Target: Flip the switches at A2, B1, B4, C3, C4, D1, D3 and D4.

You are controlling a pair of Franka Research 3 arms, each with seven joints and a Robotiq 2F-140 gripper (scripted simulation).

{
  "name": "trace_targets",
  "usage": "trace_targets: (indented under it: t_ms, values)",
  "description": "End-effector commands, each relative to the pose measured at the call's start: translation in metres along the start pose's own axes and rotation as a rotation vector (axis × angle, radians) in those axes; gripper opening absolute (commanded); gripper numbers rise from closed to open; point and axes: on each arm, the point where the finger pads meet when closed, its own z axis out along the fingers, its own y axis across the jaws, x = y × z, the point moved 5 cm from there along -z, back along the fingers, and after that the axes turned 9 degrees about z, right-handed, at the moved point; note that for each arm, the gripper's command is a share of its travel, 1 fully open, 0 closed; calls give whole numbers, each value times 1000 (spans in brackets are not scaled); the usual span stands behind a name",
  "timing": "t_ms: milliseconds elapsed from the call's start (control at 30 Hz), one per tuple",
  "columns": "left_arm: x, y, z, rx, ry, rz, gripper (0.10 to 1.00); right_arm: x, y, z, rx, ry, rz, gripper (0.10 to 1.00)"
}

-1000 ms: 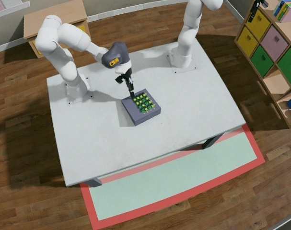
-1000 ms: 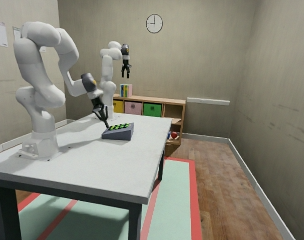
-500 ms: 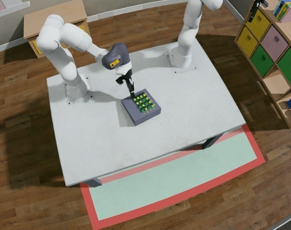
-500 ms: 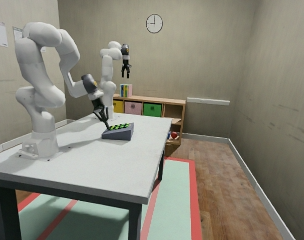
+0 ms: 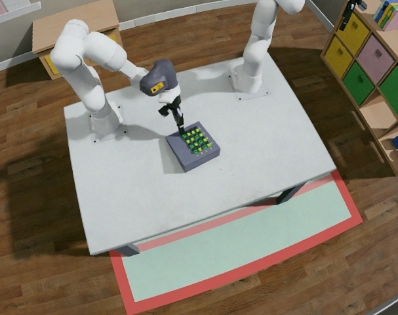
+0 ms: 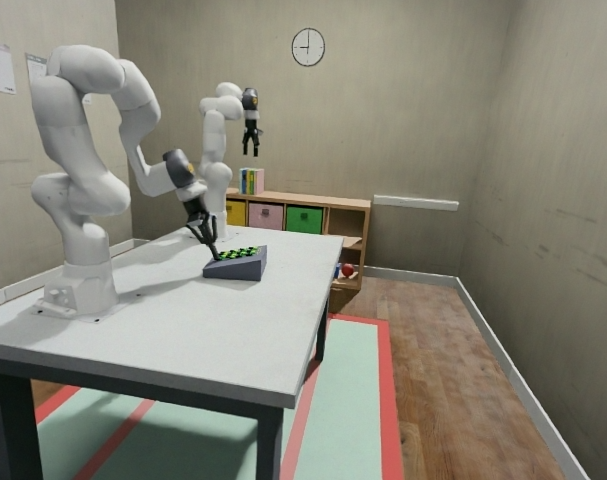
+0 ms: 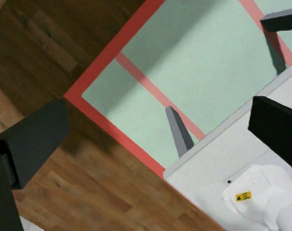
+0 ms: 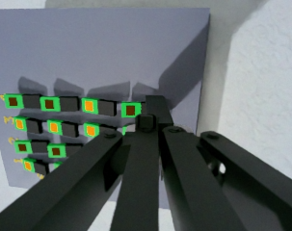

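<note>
The right end effector (image 5: pixel 181 131) touches the switch panel (image 5: pixel 178 147) on the pale table (image 5: pixel 131 189).

In the exterior view, a round clock (image 6: pixel 308 47) hangs at twelve o'clock; colored books (image 5: pixel 391 14) (image 6: pixel 251 181) stand upright at one o'clock in the top view.
</note>
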Motion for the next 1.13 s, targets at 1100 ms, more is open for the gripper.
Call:
trace_targets:
  t_ms: [1100]
  values:
    - [-2, 0, 0, 0, -4, 6, 1000, -1, -1, -24, 1, -4, 10, 99]
